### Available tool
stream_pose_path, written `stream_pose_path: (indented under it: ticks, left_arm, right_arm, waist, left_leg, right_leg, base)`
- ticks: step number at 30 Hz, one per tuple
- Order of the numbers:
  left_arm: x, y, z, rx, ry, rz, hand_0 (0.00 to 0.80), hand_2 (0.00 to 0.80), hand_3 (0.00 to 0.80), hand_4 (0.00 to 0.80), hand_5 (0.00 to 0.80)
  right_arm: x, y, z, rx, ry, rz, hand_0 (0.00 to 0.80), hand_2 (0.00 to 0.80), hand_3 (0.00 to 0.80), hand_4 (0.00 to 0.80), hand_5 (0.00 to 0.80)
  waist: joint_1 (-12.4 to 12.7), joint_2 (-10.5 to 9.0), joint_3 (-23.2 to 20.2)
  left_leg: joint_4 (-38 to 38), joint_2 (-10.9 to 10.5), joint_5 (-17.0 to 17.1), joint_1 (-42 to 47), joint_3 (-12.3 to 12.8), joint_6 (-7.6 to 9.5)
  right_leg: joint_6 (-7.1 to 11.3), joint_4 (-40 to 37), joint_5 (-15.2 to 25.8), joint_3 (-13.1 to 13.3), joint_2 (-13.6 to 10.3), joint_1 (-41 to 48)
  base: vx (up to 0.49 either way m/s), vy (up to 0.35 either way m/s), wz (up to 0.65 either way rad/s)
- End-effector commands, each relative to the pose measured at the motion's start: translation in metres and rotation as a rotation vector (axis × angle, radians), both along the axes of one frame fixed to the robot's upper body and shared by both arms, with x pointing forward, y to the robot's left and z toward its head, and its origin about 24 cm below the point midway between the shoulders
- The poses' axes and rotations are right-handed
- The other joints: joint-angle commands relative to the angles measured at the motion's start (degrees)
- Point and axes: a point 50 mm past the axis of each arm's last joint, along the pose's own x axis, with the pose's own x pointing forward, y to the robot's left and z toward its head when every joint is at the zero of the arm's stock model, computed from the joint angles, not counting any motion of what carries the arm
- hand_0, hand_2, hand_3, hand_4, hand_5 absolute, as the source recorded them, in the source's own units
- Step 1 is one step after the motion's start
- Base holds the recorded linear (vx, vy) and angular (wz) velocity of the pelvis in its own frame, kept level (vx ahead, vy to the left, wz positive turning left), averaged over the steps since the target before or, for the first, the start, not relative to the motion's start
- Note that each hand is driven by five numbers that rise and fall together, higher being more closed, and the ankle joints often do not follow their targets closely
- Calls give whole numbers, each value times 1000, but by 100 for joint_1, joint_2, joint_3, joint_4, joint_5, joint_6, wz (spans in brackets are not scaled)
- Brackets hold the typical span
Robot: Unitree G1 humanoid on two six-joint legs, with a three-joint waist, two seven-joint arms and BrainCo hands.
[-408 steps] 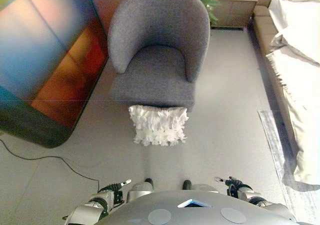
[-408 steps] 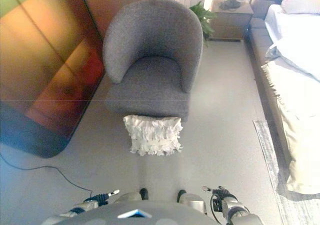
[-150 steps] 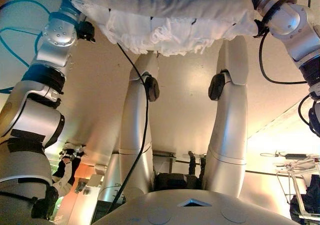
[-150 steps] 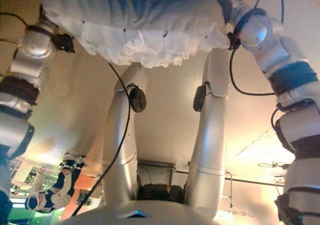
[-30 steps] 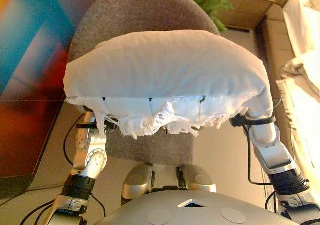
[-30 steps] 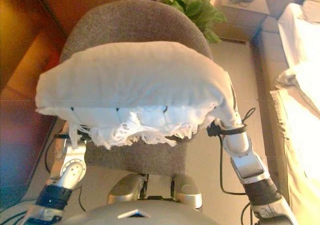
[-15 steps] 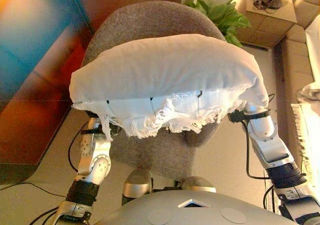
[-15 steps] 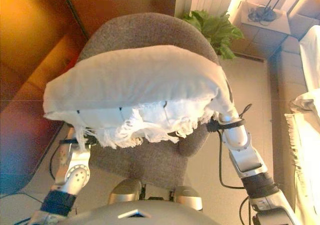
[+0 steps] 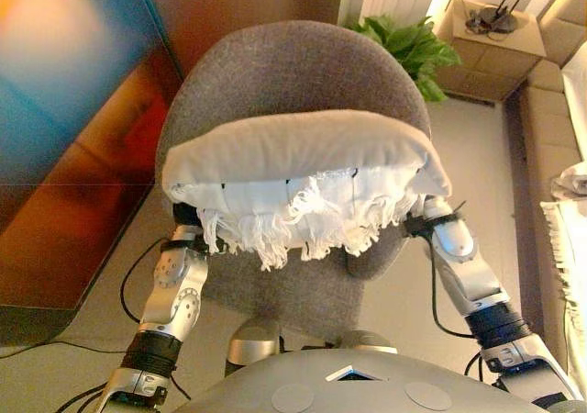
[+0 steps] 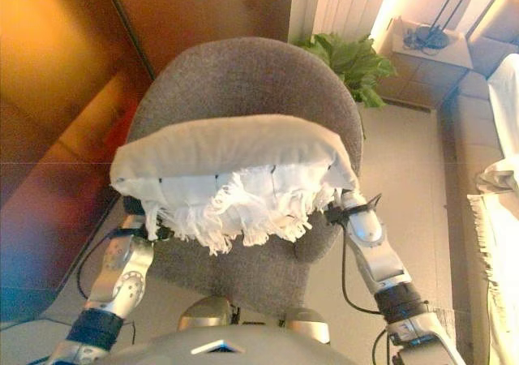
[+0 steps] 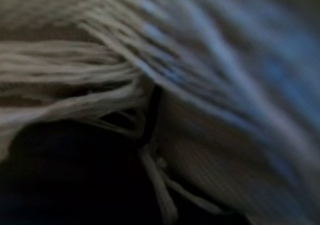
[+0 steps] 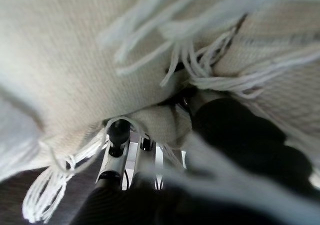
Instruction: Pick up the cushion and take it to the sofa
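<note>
The white fringed cushion (image 9: 293, 156) hangs level over the seat of the grey armchair (image 9: 284, 64), carried between both arms. Its fringe droops on the near side. My left hand (image 9: 187, 220) is tucked under the cushion's left end, and its wrist view shows only cloth (image 11: 210, 85) and fringe. My right hand (image 9: 418, 218) is against the cushion's right end. In the right wrist view a straight finger (image 12: 118, 131) presses its dark tip into the cushion (image 12: 65, 50).
A large glossy panel (image 9: 64, 110) stands at the left. Behind the armchair are a green plant (image 9: 408, 46) and a wooden cabinet (image 9: 486, 50). Beige upholstery and white bedding (image 9: 569, 184) run along the right edge.
The cushion has gone forward and higher, over the armchair's seat, with both arms reaching further out. The view has shifted, showing more of the chair's back.
</note>
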Motion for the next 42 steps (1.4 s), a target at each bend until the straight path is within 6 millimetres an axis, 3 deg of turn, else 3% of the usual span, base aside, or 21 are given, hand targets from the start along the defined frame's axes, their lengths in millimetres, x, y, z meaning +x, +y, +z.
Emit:
stream_pose_path:
  ticks: [1,7,10,14,19,24,28,33,35,37,38,39,42]
  left_arm:
    - [40,-41,32,39,-169,-158,800,800,800,800,800]
    - [57,-54,7,32,-7,-95,800,800,800,800,800]
    - [66,-65,3,72,27,-100,800,800,800,800,800]
    - [92,-82,18,129,-18,-107,800,800,800,800,800]
    - [130,-87,63,135,-142,-74,800,800,800,800,800]
    - [155,-89,90,151,-148,-71,800,800,800,800,800]
    - [169,-83,98,167,-84,-26,800,800,800,800,800]
    - [180,-80,108,165,-15,-5,800,800,800,800,800]
    - [182,-77,110,143,20,7,0,0,0,0,0]
    - [185,-74,119,135,0,28,0,0,0,0,0]
    - [186,-72,122,137,-9,32,0,0,0,0,0]
    - [187,-70,126,135,-22,39,0,0,0,0,0]
    - [189,-58,137,142,-71,70,0,0,0,0,0]
  right_arm:
    - [12,39,20,155,-79,111,800,800,800,800,800]
    - [25,47,-23,236,202,33,800,800,800,800,800]
    - [36,50,-27,224,246,-6,800,800,800,800,800]
    - [68,57,-2,197,190,-34,800,800,800,800,800]
    - [108,67,42,170,89,-48,800,800,800,800,800]
    - [134,53,63,187,103,-84,800,800,800,800,800]
    - [148,39,73,292,172,-108,800,800,800,800,800]
    - [159,25,92,265,184,-105,800,800,800,800,800]
    - [162,15,98,266,179,-137,800,800,800,800,800]
    - [165,4,108,245,159,-185,781,781,781,781,781]
    - [166,0,112,227,139,-197,169,169,169,169,169]
    - [166,-4,118,209,116,-209,0,0,0,0,0]
    - [166,-23,133,188,45,-274,0,0,0,0,0]
  waist:
    - [1,-46,-302]
    - [-70,-8,-301]
    - [-83,-7,-250]
    - [-129,24,-17]
    - [-213,58,438]
    - [-266,83,826]
    - [-317,118,1011]
    - [-363,126,1183]
    - [-376,133,1218]
    - [-392,143,1254]
    - [-392,149,1269]
    - [-394,154,1287]
    - [-396,163,1339]
  left_leg:
    - [33,179,-634,423,139,-91]
    - [33,178,-695,517,219,-106]
    - [33,183,-697,501,245,-118]
    - [33,160,-639,281,216,-126]
    - [33,136,-575,-30,190,-147]
    - [50,133,-491,-326,204,-188]
    - [48,134,-423,-488,209,-228]
    - [33,126,-349,-641,235,-262]
    - [33,129,-339,-667,250,-276]
    - [33,126,-321,-707,262,-291]
    - [33,126,-317,-724,268,-296]
    - [33,126,-314,-741,277,-300]
    - [33,122,-310,-779,297,-310]
  right_leg:
    - [349,10,241,-240,-394,-235]
    - [383,10,246,-232,-437,-195]
    - [398,10,259,-211,-448,-224]
    - [412,10,340,-98,-451,-462]
    - [387,10,392,40,-433,-749]
    - [382,15,444,144,-431,-1016]
    - [388,31,473,198,-426,-1174]
    - [427,43,532,221,-441,-1330]
    - [441,60,538,204,-456,-1372]
    - [453,91,538,190,-470,-1433]
    - [457,99,534,182,-473,-1453]
    - [459,108,531,175,-475,-1478]
    - [469,168,508,149,-482,-1557]
  base:
    - [96,17,0]
    - [112,5,1]
    - [54,-11,-2]
    - [-66,2,-2]
    - [-181,10,1]
    - [-129,10,0]
    - [-75,32,-1]
    - [-37,22,1]
    - [4,27,4]
    - [-4,35,5]
    - [-10,35,5]
    - [-8,26,4]
    - [0,0,0]
